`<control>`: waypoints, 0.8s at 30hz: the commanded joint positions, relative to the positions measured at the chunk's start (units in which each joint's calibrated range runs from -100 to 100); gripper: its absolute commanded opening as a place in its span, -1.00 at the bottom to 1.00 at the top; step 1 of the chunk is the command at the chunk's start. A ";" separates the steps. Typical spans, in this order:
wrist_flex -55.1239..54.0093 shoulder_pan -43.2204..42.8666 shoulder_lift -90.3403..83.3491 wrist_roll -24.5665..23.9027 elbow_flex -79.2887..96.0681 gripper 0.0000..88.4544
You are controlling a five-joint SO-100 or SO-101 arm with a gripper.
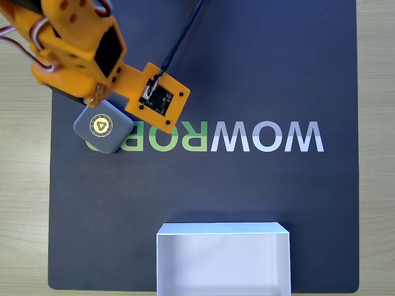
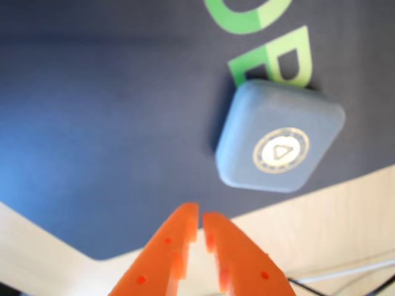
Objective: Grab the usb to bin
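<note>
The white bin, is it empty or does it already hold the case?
Empty. In the fixed view the white bin shows a bare white floor, and the grey case lies outside it on the dark mat.

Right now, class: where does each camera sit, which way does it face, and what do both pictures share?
Fixed view: above the table, looking straight down on the dark mat, the white bin and the orange arm at upper left.
Wrist view: rides on the arm, looking down past the nearly closed orange claw at the mat's edge.
Shared: the grey usb and the green lettering.
</note>
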 commanded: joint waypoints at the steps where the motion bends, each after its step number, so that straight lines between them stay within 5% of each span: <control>1: 0.02 0.93 3.81 -0.29 -8.90 -0.97; 24: -4.35 2.62 11.44 -0.24 -15.67 -0.89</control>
